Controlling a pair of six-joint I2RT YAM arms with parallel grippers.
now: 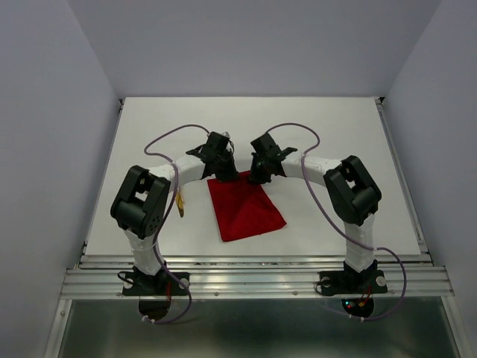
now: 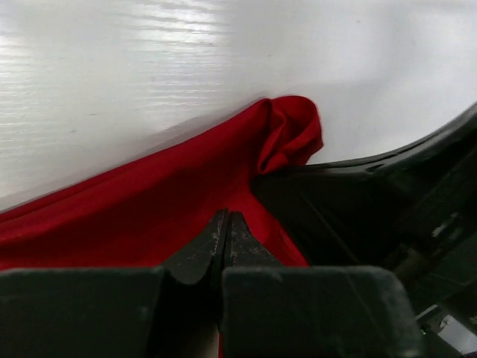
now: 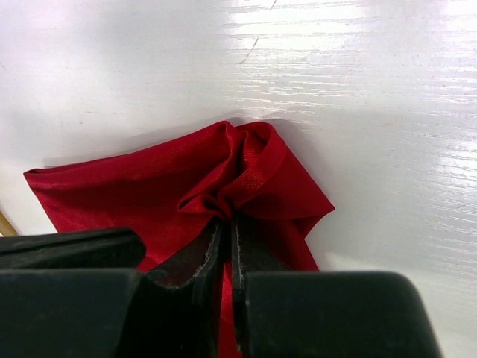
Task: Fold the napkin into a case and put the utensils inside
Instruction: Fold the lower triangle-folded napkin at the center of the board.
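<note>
Pinching napkin (image 3: 112, 186) | L fingers (image 2: 197, 257) shut empty above it | R fingers (image 3: 195, 261) clamped on bunched corner

We've got the left arm (image 1: 143, 200) and right arm (image 1: 352, 190) reaching in from the sides, elbows bent high and wide, forearms angling toward each other. The left gripper (image 1: 223, 173) and right gripper (image 1: 258, 176) tip downward, near one another but apart. Jaws on both are pressed together, only the right pinching the napkin (image 1: 246, 210).
</note>
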